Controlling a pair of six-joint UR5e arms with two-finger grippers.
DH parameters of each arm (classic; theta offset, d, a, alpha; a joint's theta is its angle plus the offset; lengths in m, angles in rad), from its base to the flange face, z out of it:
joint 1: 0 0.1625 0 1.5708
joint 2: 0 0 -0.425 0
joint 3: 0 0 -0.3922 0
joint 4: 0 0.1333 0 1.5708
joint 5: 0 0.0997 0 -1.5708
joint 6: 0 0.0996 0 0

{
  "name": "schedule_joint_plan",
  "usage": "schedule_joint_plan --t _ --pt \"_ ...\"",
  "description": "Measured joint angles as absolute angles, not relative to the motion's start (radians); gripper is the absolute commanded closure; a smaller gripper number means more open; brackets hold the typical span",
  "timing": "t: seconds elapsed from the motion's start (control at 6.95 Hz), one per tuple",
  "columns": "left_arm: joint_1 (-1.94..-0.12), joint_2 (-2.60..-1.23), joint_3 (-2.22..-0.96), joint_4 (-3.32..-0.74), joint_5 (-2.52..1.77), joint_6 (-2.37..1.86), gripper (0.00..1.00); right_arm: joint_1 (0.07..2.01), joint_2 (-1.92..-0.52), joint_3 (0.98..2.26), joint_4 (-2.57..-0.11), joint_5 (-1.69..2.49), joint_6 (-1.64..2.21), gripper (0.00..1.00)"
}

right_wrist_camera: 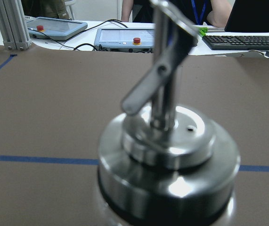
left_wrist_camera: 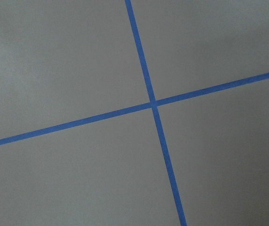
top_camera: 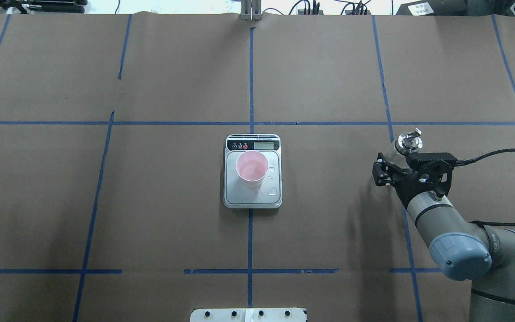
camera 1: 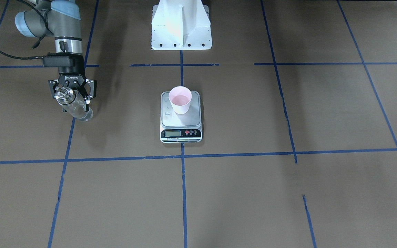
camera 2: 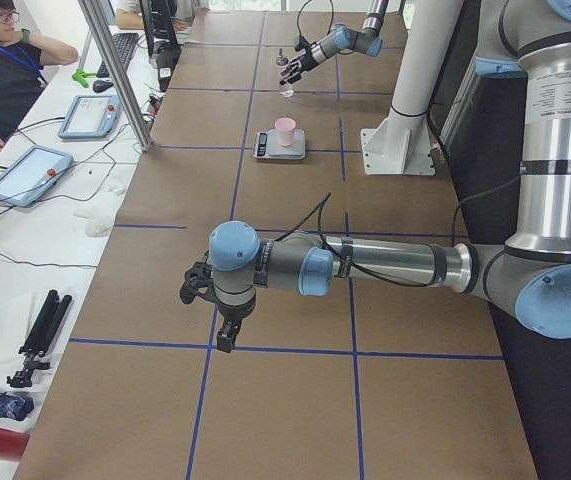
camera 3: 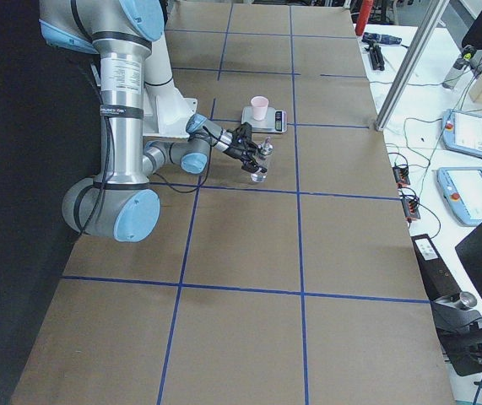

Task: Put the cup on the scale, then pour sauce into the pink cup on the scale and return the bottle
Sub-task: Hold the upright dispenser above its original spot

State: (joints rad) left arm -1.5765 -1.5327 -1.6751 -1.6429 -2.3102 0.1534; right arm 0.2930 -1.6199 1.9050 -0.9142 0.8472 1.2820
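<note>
1. Bottle (camera 1: 76, 108) long axis: close to vertical. The right-side view shows it upright, with the metal collar (top_camera: 408, 142) and spout on top and the glass base down.
2. Spout (top_camera: 415, 133) leans off the collar toward the far tabletop edge and away from the scale (top_camera: 253, 200), per the overhead view.
3. Right jaws are clamped on the bottle, one finger each side of the glass body, just below the collar. Collar and spout stand clear above the fingers; the base sticks out below them.
4. Right arm (top_camera: 458, 250) reaches in from the robot's side, so the bottle sits on the far side of the jaws from the wrist. The right wrist view is filled by collar and spout, close up and blurred.
5. Bottle base is at or just above the tabletop (camera 1: 288, 193); contact cannot be told. It is next to a blue tape line (camera 1: 68, 144), well apart from the scale, on the robot's right.
6. Cup (camera 1: 181, 108) stands upright on the scale's steel platform, roughly mid-platform, rim up. Clear sauce (top_camera: 251, 168) shows inside.
7. Droplets (top_camera: 272, 191) lie on the platform beside the cup, on the robot's right side.
8. Scale's display strip faces away from the robot.
9. Left arm (camera 2: 385, 262) shows only in the left-side view, well above the tabletop and well apart from the scale. Whether the left jaws are open or closed cannot be told. The left wrist view shows only tabletop and crossed tape.
</note>
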Motion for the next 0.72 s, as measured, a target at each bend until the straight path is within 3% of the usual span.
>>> schedule_joint_plan --t 0.14,0.29,0.58,0.72 --pt "-1.576 -1.533 -1.675 -1.643 -2.31 0.153 0.0 0.293 -1.62 1.897 -0.909 0.847 1.282 0.81" --pt "-1.576 -1.534 -1.675 -1.642 -2.31 0.153 0.0 0.293 -1.62 1.893 -0.908 0.847 1.282 0.41" --pt "-1.576 -1.534 -1.675 -1.641 -2.31 0.153 0.0 0.293 -1.62 1.885 -0.907 0.847 1.282 0.21" --pt "-1.576 -1.534 -1.675 -1.641 -2.31 0.153 0.0 0.293 -1.62 1.878 -0.906 0.847 1.282 0.02"
